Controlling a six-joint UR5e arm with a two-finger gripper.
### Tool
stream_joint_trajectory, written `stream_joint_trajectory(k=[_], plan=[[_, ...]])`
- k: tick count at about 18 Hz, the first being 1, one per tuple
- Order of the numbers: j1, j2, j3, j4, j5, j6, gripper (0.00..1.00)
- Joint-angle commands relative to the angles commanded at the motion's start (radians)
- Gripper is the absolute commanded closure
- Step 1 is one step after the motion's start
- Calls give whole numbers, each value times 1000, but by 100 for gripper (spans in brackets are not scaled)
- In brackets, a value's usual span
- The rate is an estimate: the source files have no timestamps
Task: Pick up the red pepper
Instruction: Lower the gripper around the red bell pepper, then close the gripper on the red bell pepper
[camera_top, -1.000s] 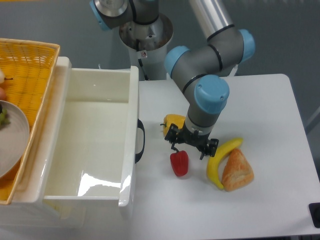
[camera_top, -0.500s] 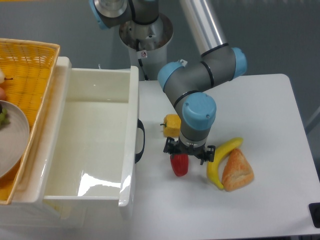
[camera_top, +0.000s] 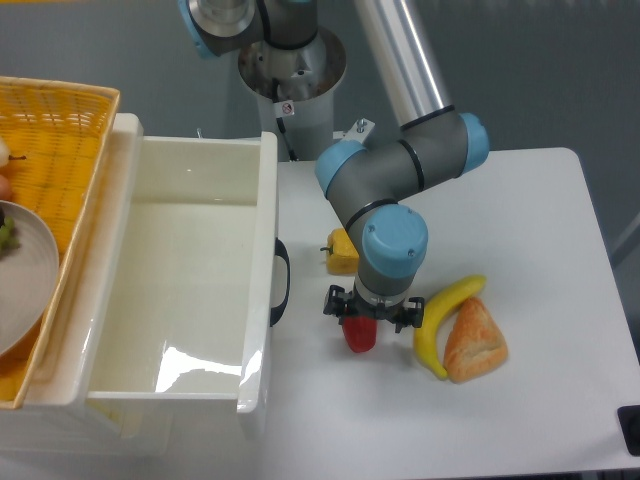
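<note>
No writing can be read. The gripper is set low over the red pepper mid-table, fingers straddling it; grip cannot be told. Banana and yellow pepper lie close.

A banana touches a bread piece; a yellow pepper sits near the white bin.

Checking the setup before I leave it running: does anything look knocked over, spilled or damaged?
Nothing stands out. The red pepper sits under the end effector, with the yellow pepper, banana and bread lying intact on the table. No spills.
</note>
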Motion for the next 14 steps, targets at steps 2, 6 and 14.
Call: stream_joint_trajectory(k=[2, 6, 14], plan=[[0, -5, 3, 0, 0, -6, 0], [-2, -11, 3, 0, 0, -12, 0], [-2, -18, 11, 0, 3, -9, 4]])
